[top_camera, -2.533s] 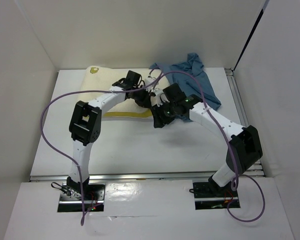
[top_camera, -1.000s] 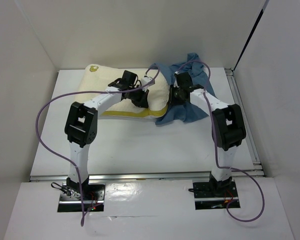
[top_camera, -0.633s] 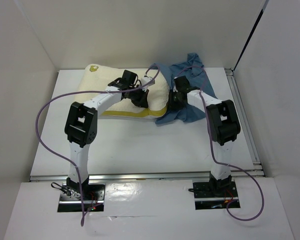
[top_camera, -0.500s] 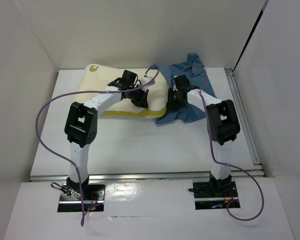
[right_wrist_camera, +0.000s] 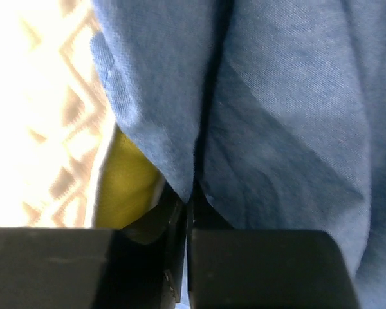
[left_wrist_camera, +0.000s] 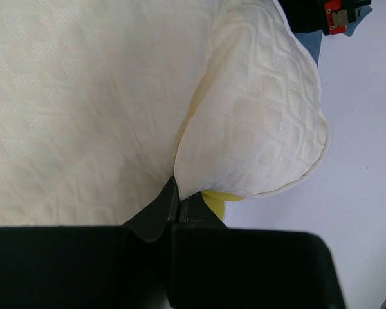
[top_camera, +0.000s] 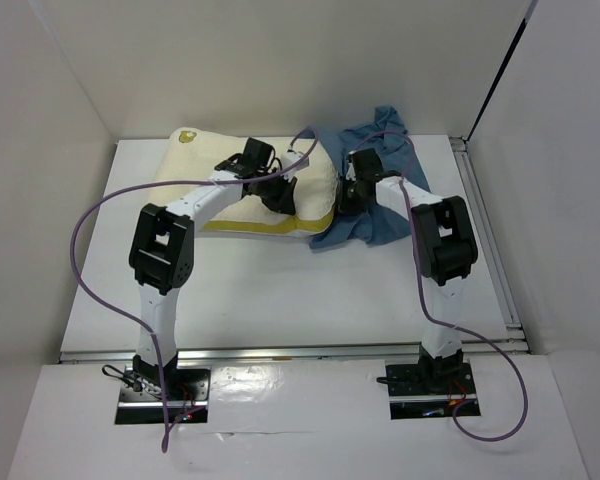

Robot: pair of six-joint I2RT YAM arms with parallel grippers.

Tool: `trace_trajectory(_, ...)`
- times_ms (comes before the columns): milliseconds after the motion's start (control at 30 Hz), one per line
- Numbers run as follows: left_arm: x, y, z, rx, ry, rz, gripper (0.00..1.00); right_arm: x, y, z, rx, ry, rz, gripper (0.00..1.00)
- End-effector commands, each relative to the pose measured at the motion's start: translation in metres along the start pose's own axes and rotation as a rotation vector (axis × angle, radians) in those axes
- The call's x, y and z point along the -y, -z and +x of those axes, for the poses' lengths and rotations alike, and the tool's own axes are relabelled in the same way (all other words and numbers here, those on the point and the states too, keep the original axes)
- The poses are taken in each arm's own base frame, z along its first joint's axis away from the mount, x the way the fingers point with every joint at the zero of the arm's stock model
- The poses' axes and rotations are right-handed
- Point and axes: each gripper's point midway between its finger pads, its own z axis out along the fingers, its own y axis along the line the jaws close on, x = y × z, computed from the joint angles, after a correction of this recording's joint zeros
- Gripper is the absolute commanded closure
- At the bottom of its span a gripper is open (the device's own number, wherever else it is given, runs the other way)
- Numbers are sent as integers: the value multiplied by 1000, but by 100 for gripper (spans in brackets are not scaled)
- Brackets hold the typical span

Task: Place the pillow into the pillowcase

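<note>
From above, the pillow [top_camera: 210, 175] lies far-left on the bench [top_camera: 280, 290], its right end meeting the crumpled pillowcase [top_camera: 395, 195]. The left wrist view shows the left gripper [left_wrist_camera: 178, 193] pinched tight on a fold at the pillow's corner. The right wrist view shows the right gripper [right_wrist_camera: 188, 193] clamped on a pleat of pillowcase cloth, just beside the pillow's yellow seam [right_wrist_camera: 125, 177].

The pillow [top_camera: 195, 170] and pillowcase [top_camera: 375, 228] lie touching across the far part of the table [top_camera: 280, 290]. The left arm [top_camera: 195, 205] and right arm [top_camera: 435, 235] bend over them. The near part shows bare white. Walls [top_camera: 40, 200] close the left, right and far sides.
</note>
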Motion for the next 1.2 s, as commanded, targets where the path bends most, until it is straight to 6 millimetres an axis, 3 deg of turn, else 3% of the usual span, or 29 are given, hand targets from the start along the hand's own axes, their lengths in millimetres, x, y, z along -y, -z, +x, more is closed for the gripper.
trace_trajectory(0, -11, 1, -3, -4, 3, -21, 100, -19, 5, -33, 84, 17, -80, 100)
trace_trajectory(133, -13, 0, -5, -2, 1, -21, 100, -32, 24, -35, 65, 40, -122, 100)
trace_trajectory(233, -12, 0, -5, -1, 10, -21, 100, -44, 55, -36, 38, 68, -166, 100)
trace_trajectory(400, -15, -7, -5, 5, 33, -23, 100, -56, 103, -24, -7, 99, -214, 100)
trace_trajectory(500, -16, -9, -7, 12, 49, -24, 100, -59, 119, -14, -40, 116, -229, 100)
trace_trajectory(700, -18, -11, -16, 37, 63, -28, 100, -71, 131, 0, -111, 107, -300, 100)
trace_trajectory(900, -13, -9, -34, 79, 100, -7, 100, -101, 118, 14, -155, 133, -358, 100)
trace_trajectory(1067, -4, -5, -53, 129, 147, 37, 100, -119, 101, -9, -122, 129, -390, 100)
trace_trajectory(1167, 15, -1, -63, 150, 150, 67, 100, -135, 94, -23, -98, 148, -412, 100)
